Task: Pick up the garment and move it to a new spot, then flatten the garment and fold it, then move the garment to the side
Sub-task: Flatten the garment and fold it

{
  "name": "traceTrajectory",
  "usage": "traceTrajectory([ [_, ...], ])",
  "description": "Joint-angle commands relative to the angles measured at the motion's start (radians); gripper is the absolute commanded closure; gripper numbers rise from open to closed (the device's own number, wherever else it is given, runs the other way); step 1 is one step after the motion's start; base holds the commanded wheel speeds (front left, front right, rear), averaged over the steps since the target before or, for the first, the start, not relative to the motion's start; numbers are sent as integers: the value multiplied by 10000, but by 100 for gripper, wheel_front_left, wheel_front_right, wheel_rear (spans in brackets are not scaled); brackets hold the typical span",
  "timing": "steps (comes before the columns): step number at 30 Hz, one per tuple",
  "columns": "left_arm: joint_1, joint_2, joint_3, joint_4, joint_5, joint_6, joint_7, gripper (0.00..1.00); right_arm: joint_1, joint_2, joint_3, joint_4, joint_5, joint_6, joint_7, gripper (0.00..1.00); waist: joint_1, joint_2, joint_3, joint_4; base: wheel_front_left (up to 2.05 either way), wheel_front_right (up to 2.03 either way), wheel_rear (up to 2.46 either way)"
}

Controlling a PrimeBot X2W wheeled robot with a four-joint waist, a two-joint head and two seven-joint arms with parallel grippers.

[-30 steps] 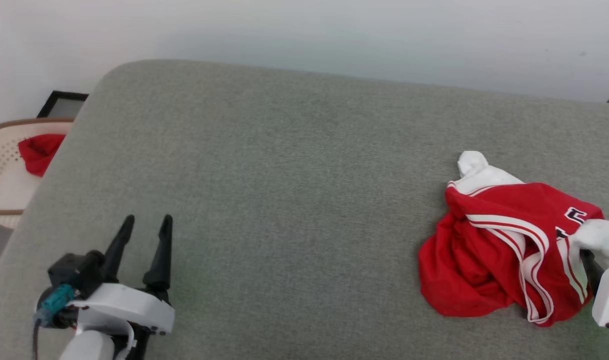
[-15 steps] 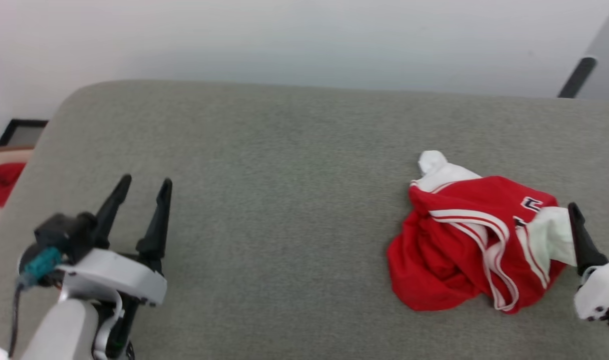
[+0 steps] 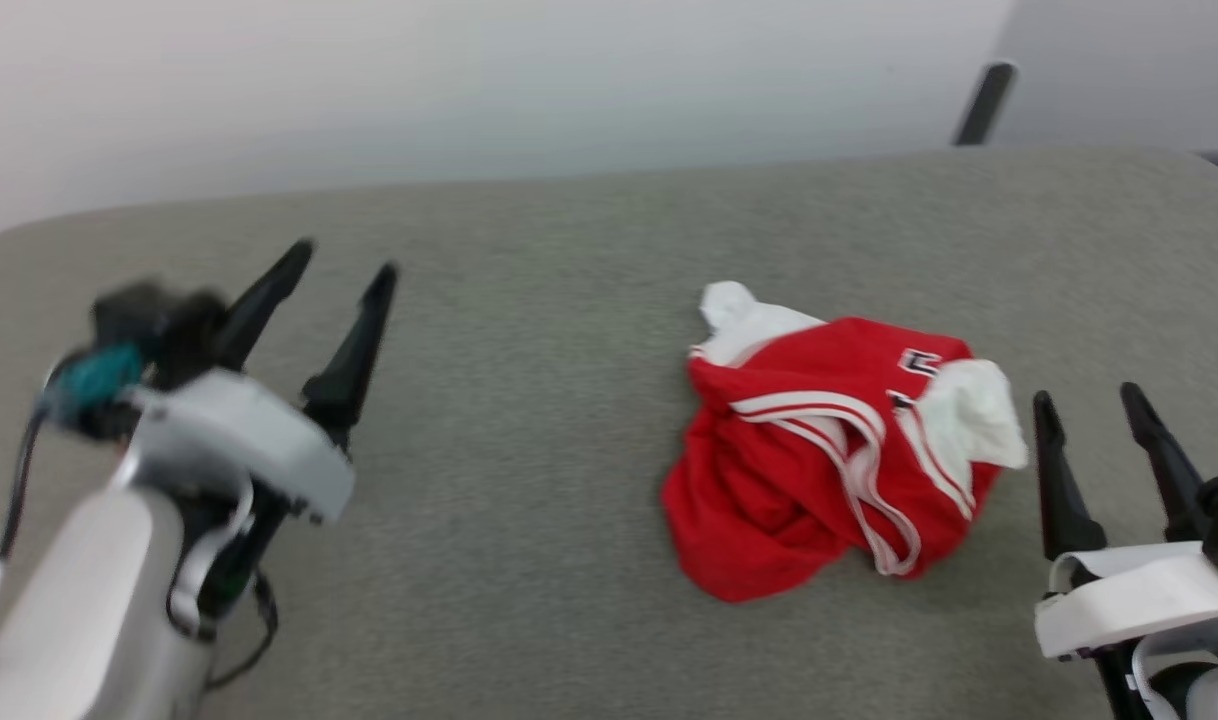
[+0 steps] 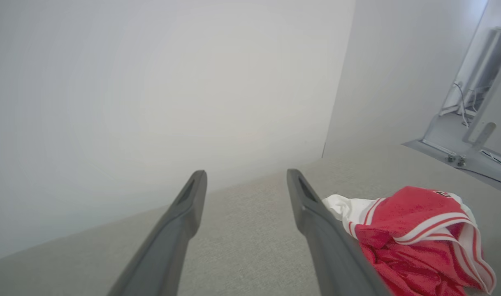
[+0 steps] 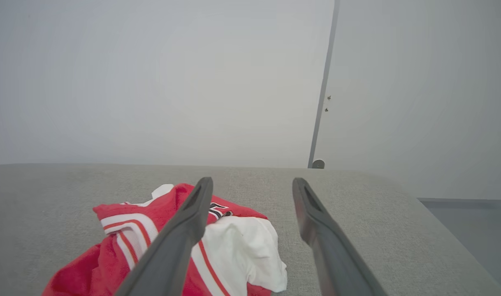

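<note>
The garment [image 3: 819,460], a red jersey with white sleeves and red-white striped trim, lies crumpled on the grey cushioned surface [image 3: 529,420], right of centre in the head view. Black lettering shows on its upper fold. My left gripper [image 3: 341,258] is open and empty, well to the left of the heap. My right gripper [image 3: 1087,398] is open and empty, just right of the white sleeve, not touching it. The left wrist view has the garment [image 4: 415,238] at the lower right, beside the open gripper [image 4: 246,174]. In the right wrist view the garment [image 5: 127,242] lies left of and behind the open gripper [image 5: 252,181].
A pale wall [image 3: 469,80] rises behind the grey surface. A dark vertical strip [image 3: 981,100] stands at the wall's upper right. The surface's rounded right corner [image 3: 1204,170] shows at far right. Bare grey surface stretches between the left gripper and the garment.
The head camera has swung right, so the basket with the red scrap has left the picture. My right gripper has come off the garment and stands free with open fingers beside it.
</note>
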Motion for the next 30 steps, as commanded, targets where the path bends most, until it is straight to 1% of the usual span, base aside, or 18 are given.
traceTrajectory([
  [1, -577, 81, -240, -68, -253, -121, 548, 0, -199, 107, 133, 37, 6, -6, -151, 0, 0, 0, 438, -928, 0, 0, 0],
  [7, -2405, 244, -1114, 147, -1055, -257, 2436, 0, -396, 355, 570, 183, 218, -6, -409, 0, 0, 0, 972, -1959, 0, 0, 0],
  [12, -3675, 93, -1758, 748, -1836, -272, 4108, 0, -597, 494, 867, 551, 427, -6, -712, 0, 0, 0, 1392, -2723, 0, 0, 0],
  [13, -3675, 93, -1758, 748, -1836, -272, 4108, 0, -597, 494, 867, 551, 427, -6, -712, 0, 0, 0, 1392, -2723, 0, 0, 0],
  [16, -4153, -20, -2141, 1247, -2117, -272, 4957, 0, -653, 561, 1051, 863, 569, -6, -893, 0, 0, 0, 1577, -3095, 0, 0, 0],
  [19, -4401, -149, -2482, 1739, -2316, -276, 5609, 0, -783, 592, 1196, 1127, 656, -6, -1091, 0, 0, 0, 1725, -3394, 0, 0, 0],
  [21, -4538, -131, -2671, 2068, -2311, -267, 5993, 0, -828, 612, 1261, 1276, 753, -6, -1201, 0, 0, 0, 1828, -3557, 0, 0, 0],
  [26, -4550, -68, -2945, 2778, -2347, 12, 6863, 0, -948, 627, 1409, 1637, 914, -6, -1430, 0, 0, 0, 2046, -3846, 0, 0, 0],
  [30, -4422, 38, -3216, 3168, -2184, 238, 7425, 0, -1033, 628, 1475, 1850, 1115, -6, -1577, 0, 0, 0, 2151, -3913, 0, 0, 0],
])
